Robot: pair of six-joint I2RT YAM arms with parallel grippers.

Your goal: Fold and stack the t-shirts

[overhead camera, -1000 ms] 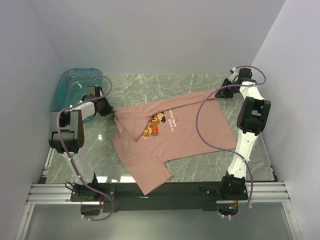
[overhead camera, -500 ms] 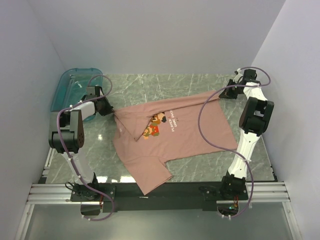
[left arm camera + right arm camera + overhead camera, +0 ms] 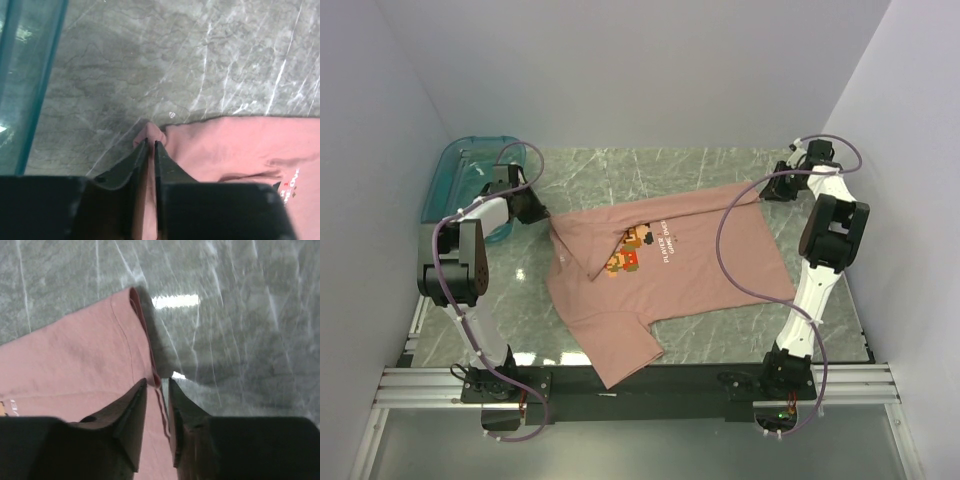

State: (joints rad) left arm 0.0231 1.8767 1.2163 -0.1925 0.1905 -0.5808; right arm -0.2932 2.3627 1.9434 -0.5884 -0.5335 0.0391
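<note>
One dusty-pink t-shirt (image 3: 670,270) lies spread on the marble table, chest print up, with its left part folded over and a sleeve hanging over the near edge. My left gripper (image 3: 535,212) is shut on the shirt's left corner; in the left wrist view pink cloth (image 3: 235,145) runs between the nearly closed jaws (image 3: 151,142). My right gripper (image 3: 772,187) is at the shirt's far right corner. In the right wrist view its jaws (image 3: 157,382) stand slightly apart over the shirt's hem (image 3: 75,355), not clamping it.
A teal translucent tray (image 3: 450,175) stands at the far left, right beside my left gripper; its wall shows in the left wrist view (image 3: 25,75). White walls enclose the table on three sides. The metal rail (image 3: 640,385) runs along the near edge.
My right gripper has moved slightly to the right and opened a little, still at the shirt's far right corner. My left gripper has risen slightly, still holding the cloth.
</note>
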